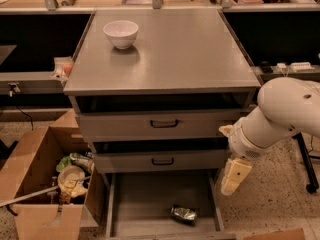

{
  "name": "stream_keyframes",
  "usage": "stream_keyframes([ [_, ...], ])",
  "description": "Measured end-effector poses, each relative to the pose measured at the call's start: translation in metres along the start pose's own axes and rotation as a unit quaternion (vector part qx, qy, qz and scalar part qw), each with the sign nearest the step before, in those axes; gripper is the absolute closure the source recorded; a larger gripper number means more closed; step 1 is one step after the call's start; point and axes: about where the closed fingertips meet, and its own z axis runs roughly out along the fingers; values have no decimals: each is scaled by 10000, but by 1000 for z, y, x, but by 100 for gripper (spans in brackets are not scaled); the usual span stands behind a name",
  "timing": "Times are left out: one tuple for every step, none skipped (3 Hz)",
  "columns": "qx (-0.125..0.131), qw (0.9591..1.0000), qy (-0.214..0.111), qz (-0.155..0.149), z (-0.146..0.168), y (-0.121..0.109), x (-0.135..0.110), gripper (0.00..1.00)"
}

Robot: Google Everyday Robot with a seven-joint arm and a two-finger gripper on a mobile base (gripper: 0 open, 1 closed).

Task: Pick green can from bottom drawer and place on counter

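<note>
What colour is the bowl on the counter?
The bowl is white, camera view; the gripper hangs beside the bottom drawer.

The arm (287, 115) ran out of view at 3 o'clock, its gripper (234, 179) hanging at 4 o'clock. The drawer (150, 199) was cut off at 6 o'clock; the can (183, 214) label was unreadable

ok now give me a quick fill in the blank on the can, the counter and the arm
1. The green can lies on its ___ in the bottom drawer.
2. The only thing standing on the counter is a white ___.
3. The pincer hangs by the bottom drawer's ___ wall, as the view shows it, apart from the green can.

Missing words: side; bowl; right.
</note>
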Motion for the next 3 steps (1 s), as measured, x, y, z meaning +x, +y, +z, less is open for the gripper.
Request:
stream_keyframes([
  [0, 10000, 0, 0, 0, 0, 0, 0],
  [71, 9999, 98, -59, 23, 1, 6, 0],
  [67, 10000, -10, -54, 76, 9, 23, 0],
])
